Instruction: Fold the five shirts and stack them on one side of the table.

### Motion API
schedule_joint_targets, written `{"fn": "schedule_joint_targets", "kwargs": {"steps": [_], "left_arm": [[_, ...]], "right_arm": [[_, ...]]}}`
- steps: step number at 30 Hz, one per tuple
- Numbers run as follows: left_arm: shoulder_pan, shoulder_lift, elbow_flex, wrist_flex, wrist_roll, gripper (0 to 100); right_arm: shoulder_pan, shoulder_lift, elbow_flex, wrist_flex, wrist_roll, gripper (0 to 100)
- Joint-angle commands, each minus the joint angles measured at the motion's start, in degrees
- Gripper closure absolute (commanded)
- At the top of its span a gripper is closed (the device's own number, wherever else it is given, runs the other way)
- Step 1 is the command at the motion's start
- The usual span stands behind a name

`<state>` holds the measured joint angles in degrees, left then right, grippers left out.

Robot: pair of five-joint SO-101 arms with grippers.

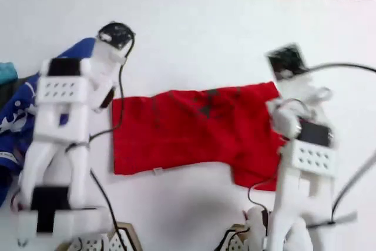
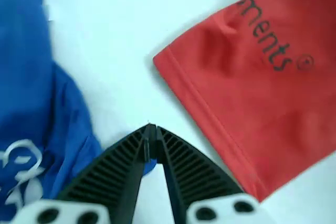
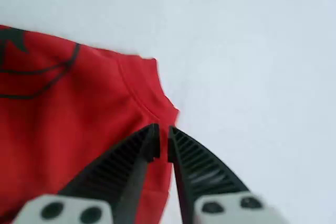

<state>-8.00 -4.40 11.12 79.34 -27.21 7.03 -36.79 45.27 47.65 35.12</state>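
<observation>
A red shirt (image 1: pixel 194 130) with dark print lies spread across the middle of the table, one sleeve sticking out toward the front right. A blue shirt (image 1: pixel 20 116) with white print lies crumpled at the left, partly under the left arm (image 1: pixel 64 104). My left gripper (image 2: pixel 150 130) is shut and empty, over bare table between the blue shirt (image 2: pixel 31 93) and a hemmed corner of the red shirt (image 2: pixel 252 77). My right gripper (image 3: pixel 160 131) is shut, its tips over the red shirt's (image 3: pixel 68 114) far right corner by the seam. The right arm (image 1: pixel 305 139) covers that edge.
A teal cloth (image 1: pixel 7 73) peeks in at the far left edge. The white table (image 1: pixel 205 39) stretches wide behind the red shirt. Both arm bases and their cables (image 1: pixel 108 204) stand along the front edge.
</observation>
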Motion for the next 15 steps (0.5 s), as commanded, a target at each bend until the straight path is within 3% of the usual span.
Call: {"fn": "schedule_joint_targets", "kwargs": {"steps": [1,8,15], "left_arm": [[3.4,12.3,-7.5,-1.8,3.3,97],[6.7,30.0,-20.6,2.2,4.8,97],[3.9,39.5,-22.8,3.2,4.8,97]], "right_arm": [[-6.5,10.8,-4.4,-3.0,-1.4,97.8],[-6.9,36.4,-22.1,0.6,-1.4,97.8],[-0.5,54.2,-38.3,5.4,-1.1,97.8]]}}
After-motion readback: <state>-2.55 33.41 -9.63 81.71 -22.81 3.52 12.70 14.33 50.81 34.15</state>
